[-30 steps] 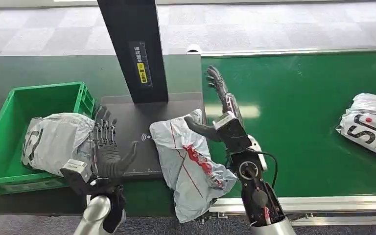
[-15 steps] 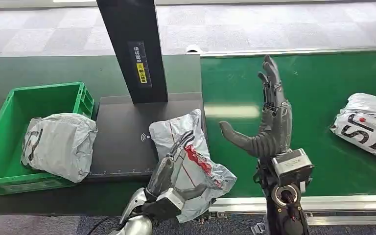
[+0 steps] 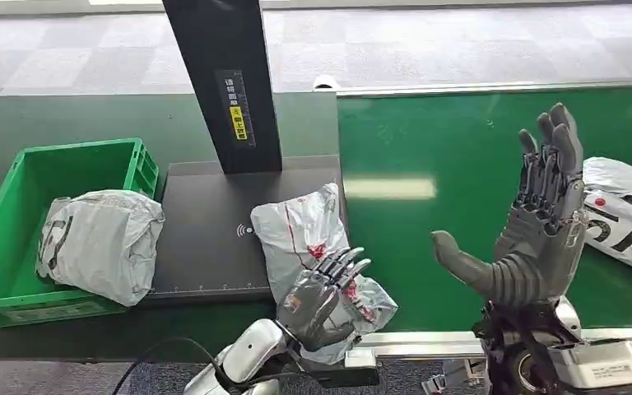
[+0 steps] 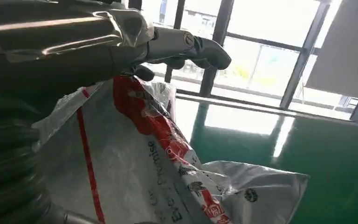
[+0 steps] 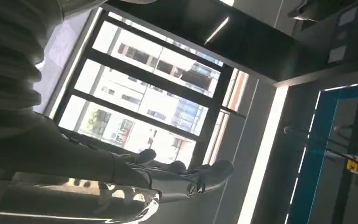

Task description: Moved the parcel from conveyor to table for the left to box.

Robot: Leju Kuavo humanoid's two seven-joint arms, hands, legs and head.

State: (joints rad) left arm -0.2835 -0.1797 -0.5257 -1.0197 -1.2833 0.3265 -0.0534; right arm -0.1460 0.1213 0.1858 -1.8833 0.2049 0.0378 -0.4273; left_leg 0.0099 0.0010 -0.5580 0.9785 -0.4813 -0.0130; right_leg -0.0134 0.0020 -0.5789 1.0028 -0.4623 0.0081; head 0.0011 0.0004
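Because the parcel (image 3: 321,255) lies across the table's edge beside the conveyor (image 3: 494,164), within reach for boxing, the left hand (image 3: 322,298) rests spread on it while the right hand (image 3: 535,234) hangs wide, holding nothing.

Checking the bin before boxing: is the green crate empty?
No. The green crate already holds one grey parcel, resting against its right wall.

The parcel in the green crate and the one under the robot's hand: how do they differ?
The crate parcel rests in the green crate, untouched; the middle parcel lies across the dark scanner plate with the left hand on it. The crate parcel has dark lettering, the middle parcel red markings. Both are crumpled grey plastic bags.
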